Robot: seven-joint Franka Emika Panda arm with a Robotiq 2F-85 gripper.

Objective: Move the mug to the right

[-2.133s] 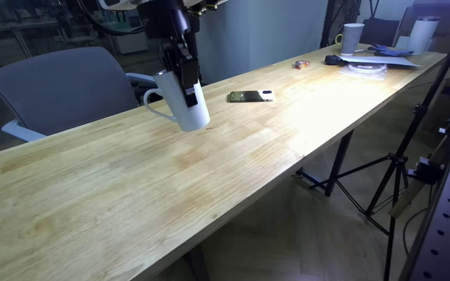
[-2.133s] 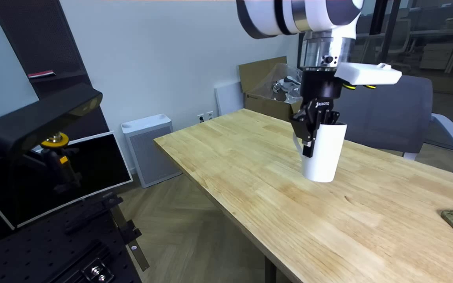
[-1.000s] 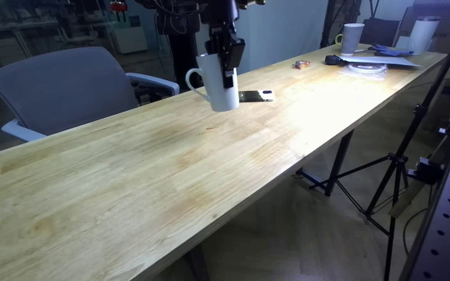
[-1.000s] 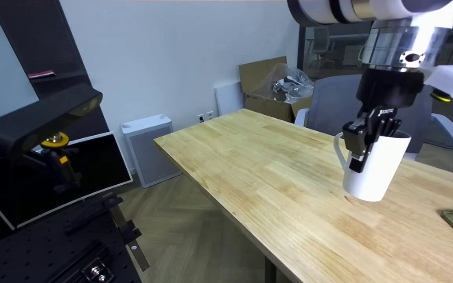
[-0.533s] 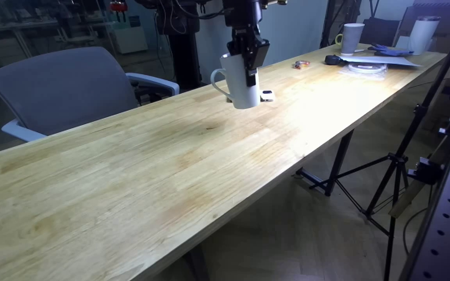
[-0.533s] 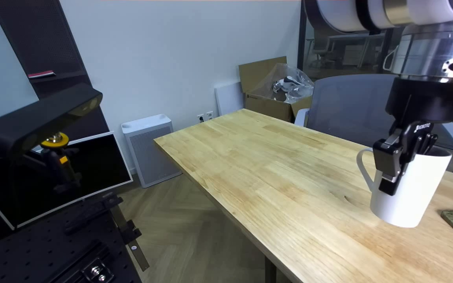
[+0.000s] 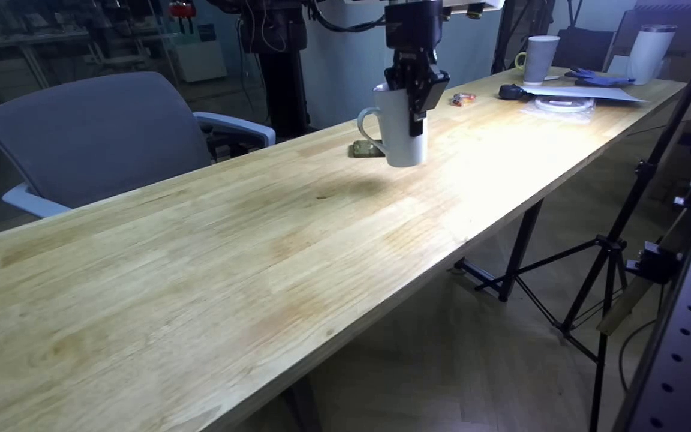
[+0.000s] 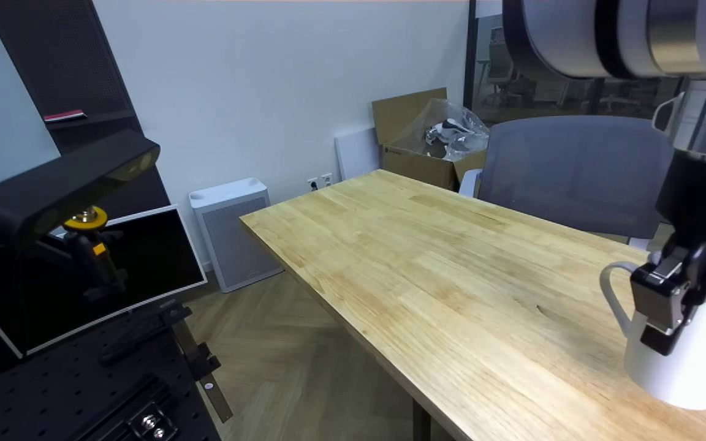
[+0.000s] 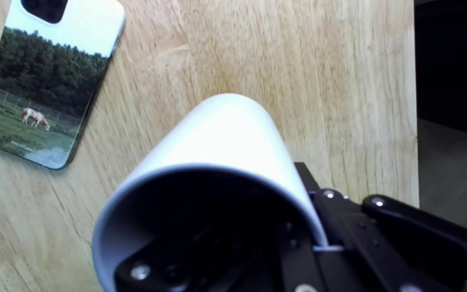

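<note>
Wrist view: gripper [image 9: 313,227] pinched to wall thickness on mug [image 9: 225,138], one finger inside, one outside; mug at lower centre, phone [image 9: 47,89] at upper left on table [image 9: 266,48]. Both exterior views: mug held slightly tilted above the table.

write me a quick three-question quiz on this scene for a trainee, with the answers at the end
1. True or false: the mug is held clear of the table.
2. Where does the hand grip it?
a) by the loop handle
b) by the side wall
c) under the base
3. In an exterior view, which thing lying on the tabletop is partly hidden behind it?

Key: 1. True. 2. b. 3. The phone.
</note>
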